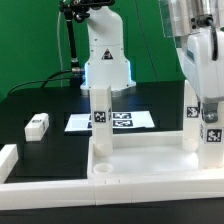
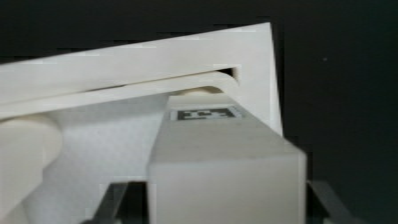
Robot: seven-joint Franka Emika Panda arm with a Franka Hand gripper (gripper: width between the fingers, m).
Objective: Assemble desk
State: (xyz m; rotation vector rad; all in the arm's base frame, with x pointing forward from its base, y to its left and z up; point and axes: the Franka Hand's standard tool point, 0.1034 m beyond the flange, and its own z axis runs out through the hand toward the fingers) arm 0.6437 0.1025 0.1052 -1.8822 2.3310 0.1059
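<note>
Nearest in the exterior view: long low white border bar [image 1: 60, 193] across the front, shorter bar piece [image 1: 8, 160] at the exterior view's left edge. Just behind it the desk tabletop [image 1: 150, 165], white tray with raised rim, lies flat on the black bench [image 1: 40, 100]. Two legs stand upright in its sockets: one leg [image 1: 101, 120] at the tabletop's corner toward the exterior view's left, tag on its front face; second leg [image 1: 193, 118] at the exterior view's right, tagged too.

Arm comes down at the exterior view's right. Gripper [image 1: 208, 122] sits on a third tagged leg [image 1: 211, 128], just beside the standing right one. Fingers closed on that leg, partly spread by its width. Wrist view confirms: leg block [image 2: 222, 165] fills the space between dark fingers [image 2: 118, 200], tag [image 2: 208, 114] on its far end, end meeting the tabletop rim [image 2: 160, 65] at a slot. Seating depth not clear.

Further back: loose tagged leg [image 1: 37, 125] lying on the bench at the exterior view's left, well apart from the tabletop. Marker board [image 1: 110, 121] flat behind the tabletop. Robot base [image 1: 105, 60] behind that, green backdrop [image 1: 35, 40] farthest.
</note>
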